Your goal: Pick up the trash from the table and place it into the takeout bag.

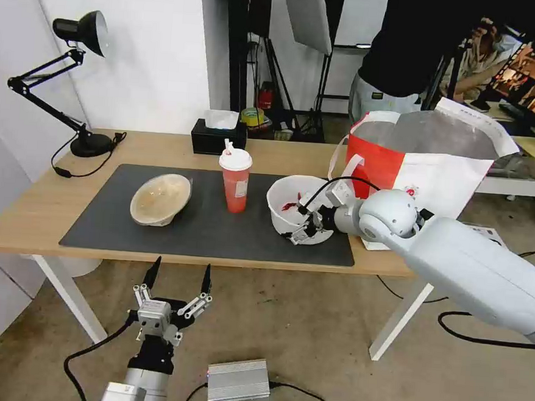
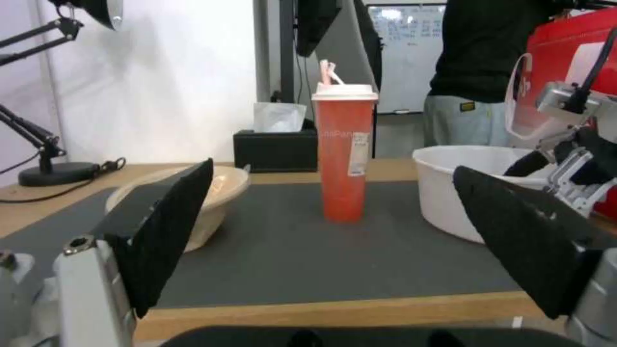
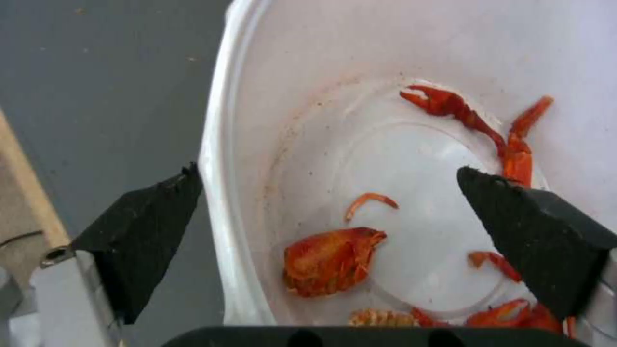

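Head view puts your left pincer (image 1: 178, 274) nearest, parked below the front edge of the table (image 1: 29, 208) with its fingers spread wide and holding nothing. Past it, on the dark mat (image 1: 210, 233), the trash stands in a row: the beige shallow bowl (image 1: 159, 199) sitting open side up to the left, the red drink cup (image 1: 235, 180) upright in the middle, the white round bowl (image 1: 291, 211) to the right. Your right pincer (image 1: 305, 224) is at that white bowl, open, one finger outside the near wall and the other inside over the red shell scraps (image 3: 331, 260), so the rim sits between them unclamped. Expect thin, light plastic that flexes; pinch the wall just below the rim and keep it level so the scraps don't spill. Farthest back at the right end stands the takeout bag (image 1: 428, 169), mouth open, foil lining showing.
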Motion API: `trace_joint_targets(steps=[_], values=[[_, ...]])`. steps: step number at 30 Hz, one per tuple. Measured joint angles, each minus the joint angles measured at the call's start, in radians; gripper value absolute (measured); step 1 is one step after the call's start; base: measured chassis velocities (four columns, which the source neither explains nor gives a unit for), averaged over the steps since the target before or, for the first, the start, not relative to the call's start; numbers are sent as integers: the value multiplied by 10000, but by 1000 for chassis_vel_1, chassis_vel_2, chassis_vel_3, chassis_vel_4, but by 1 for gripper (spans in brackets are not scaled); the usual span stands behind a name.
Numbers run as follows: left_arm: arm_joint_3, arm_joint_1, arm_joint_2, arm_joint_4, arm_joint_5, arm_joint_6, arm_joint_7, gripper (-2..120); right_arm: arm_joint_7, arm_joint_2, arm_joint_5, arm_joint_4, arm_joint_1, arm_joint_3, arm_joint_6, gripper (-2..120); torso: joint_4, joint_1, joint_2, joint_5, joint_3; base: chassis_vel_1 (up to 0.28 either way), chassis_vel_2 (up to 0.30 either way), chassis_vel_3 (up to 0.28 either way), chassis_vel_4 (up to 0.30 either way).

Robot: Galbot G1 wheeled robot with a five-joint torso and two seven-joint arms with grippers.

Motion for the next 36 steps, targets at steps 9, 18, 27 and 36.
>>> trace_joint_targets(steps=[9, 18, 27, 36], values=[[67, 1, 5, 20, -29, -8, -115, 100, -82, 144, -118, -348, -5, 24, 16, 96, 1, -1, 0, 0, -1, 0, 0, 0, 0], [34, -50, 57, 35, -34, -8, -215, 100, -157, 184, -112, -517, -35, 21, 21, 62, 0, -1, 0, 1, -1, 0, 0, 0, 0], [35, -59, 30, 31, -36, -12, -224, 100, -161, 259, -115, -636, -71, -26, -3, 30, 0, 4, -3, 5, 4, 0, 0, 0, 0], [101, -74, -7, 60, -28, -23, -236, 100, -79, 286, 17, -655, -88, -20, 13, 0, -1, 2, -3, 0, 1, 0, 0, 0, 0]])
